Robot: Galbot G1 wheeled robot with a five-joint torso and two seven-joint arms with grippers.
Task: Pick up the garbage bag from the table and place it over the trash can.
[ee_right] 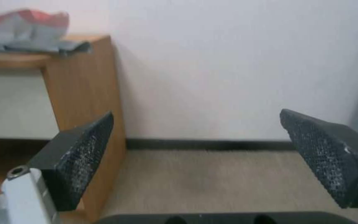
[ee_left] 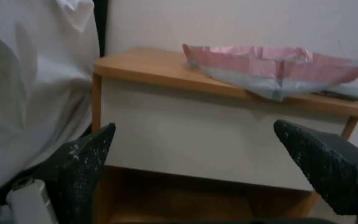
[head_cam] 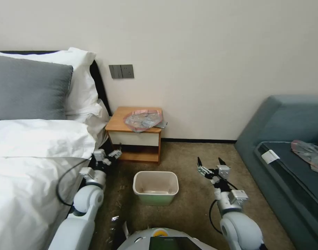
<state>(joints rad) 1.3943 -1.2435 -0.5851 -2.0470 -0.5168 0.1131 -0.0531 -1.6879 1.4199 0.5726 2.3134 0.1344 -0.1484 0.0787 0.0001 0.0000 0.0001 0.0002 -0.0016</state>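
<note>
The garbage bag (head_cam: 142, 119), grey with a pink rim, lies crumpled on the table (head_cam: 118, 121), a small wooden nightstand against the wall. On the carpet in front of it stands the trash can (head_cam: 155, 198), with no liner in it. My left gripper (head_cam: 110, 157) hovers open beside the bed, low before the table's left front corner. In the left wrist view the gripper (ee_left: 194, 123) faces the white drawer front, with the bag (ee_left: 270, 67) above on the table top (ee_left: 146, 67). My right gripper (head_cam: 211, 162) is open above the carpet, right of the can.
A bed with white bedding (head_cam: 34, 156) crowds the left side. A blue-grey sofa (head_cam: 284, 132) at the right carries another crumpled bag (head_cam: 310, 152). A flat grey item (head_cam: 162, 124) sticks out under the bag. Open carpet lies around the can.
</note>
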